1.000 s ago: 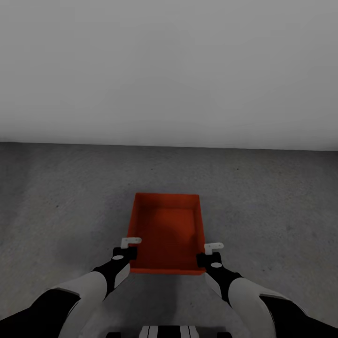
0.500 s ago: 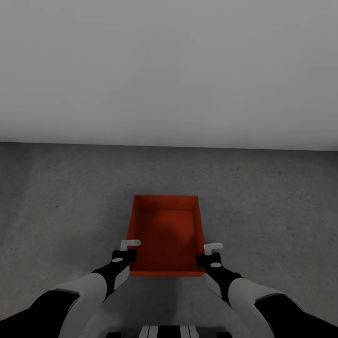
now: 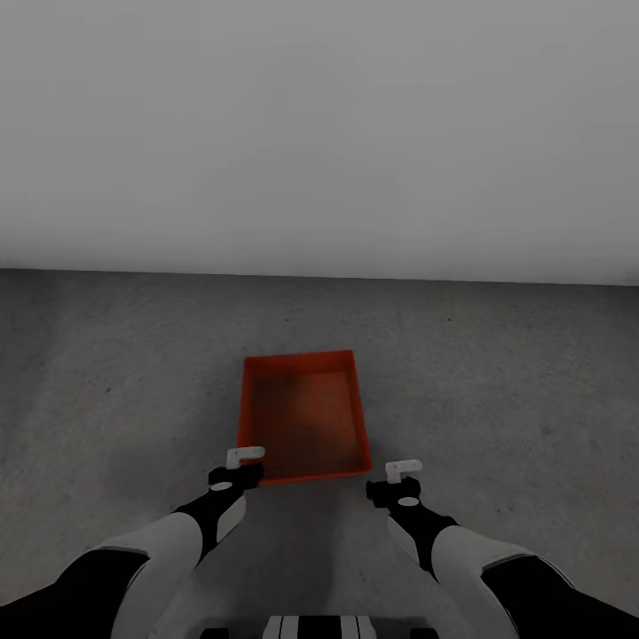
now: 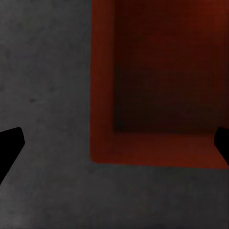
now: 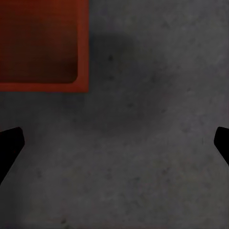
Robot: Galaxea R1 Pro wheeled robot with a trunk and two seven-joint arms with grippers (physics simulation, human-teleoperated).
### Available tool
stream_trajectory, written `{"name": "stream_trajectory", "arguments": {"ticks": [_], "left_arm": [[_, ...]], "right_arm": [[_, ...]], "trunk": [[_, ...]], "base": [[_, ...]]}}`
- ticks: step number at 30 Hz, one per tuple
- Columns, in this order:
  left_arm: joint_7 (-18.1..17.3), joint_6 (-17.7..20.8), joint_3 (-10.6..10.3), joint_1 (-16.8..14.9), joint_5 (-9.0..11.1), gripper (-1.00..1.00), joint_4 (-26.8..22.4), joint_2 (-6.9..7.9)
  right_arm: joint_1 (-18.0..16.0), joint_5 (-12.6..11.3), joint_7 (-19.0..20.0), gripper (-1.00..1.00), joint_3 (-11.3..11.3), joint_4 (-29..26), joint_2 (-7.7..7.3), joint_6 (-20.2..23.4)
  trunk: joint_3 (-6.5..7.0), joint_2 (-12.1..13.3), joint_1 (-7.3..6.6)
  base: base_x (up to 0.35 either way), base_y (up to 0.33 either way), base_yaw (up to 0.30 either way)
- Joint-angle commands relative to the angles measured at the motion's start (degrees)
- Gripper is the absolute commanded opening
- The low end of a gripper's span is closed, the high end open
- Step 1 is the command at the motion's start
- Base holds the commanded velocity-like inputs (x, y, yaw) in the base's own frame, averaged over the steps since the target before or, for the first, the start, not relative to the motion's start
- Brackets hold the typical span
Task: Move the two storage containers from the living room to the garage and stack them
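Because one bin (image 3: 304, 417) must go on the concrete floor (image 3: 515, 390) first, it sits there flat and empty before the grey wall (image 3: 319, 133), with the left claw (image 3: 238, 468) and right claw (image 3: 397, 475) released, flanking its near corners, apart from it. From the left wrist, bare red bottom and a near corner (image 4: 157, 95) show between spread fingertips. From the right wrist, mostly floor (image 5: 152, 143), bin corner (image 5: 43, 45) aside.

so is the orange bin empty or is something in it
Empty: the orange bin sits upright on the concrete floor, its bare bottom showing in head and wrist views.
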Motion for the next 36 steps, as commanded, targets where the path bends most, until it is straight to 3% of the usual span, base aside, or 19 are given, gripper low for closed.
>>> {"name": "stream_trajectory", "arguments": {"ticks": [1,29,36], "left_arm": [[0.13,-0.23,-0.35,-0.03,0.55,1.0,0.06,-0.01],[0.13,-0.32,-0.33,-0.03,0.55,1.0,0.06,-0.19],[0.07,-0.32,-0.33,-0.03,0.55,1.0,0.06,-0.19]], "right_arm": [[-0.04,-0.37,-0.16,1.0,0.44,0.07,0.02,-0.18],[-0.04,-0.29,-0.28,1.0,0.44,0.15,0.02,-0.09],[-0.01,-0.29,-0.29,1.0,0.44,0.15,0.02,-0.09]], "trunk": [[-0.03,-0.01,0.0],[-0.03,-0.01,0.0],[1.23,2.79,-1.54]], "base": [[0.0,0.0,0.0],[0.0,0.0,0.0],[0.0,0.0,0.0]]}}
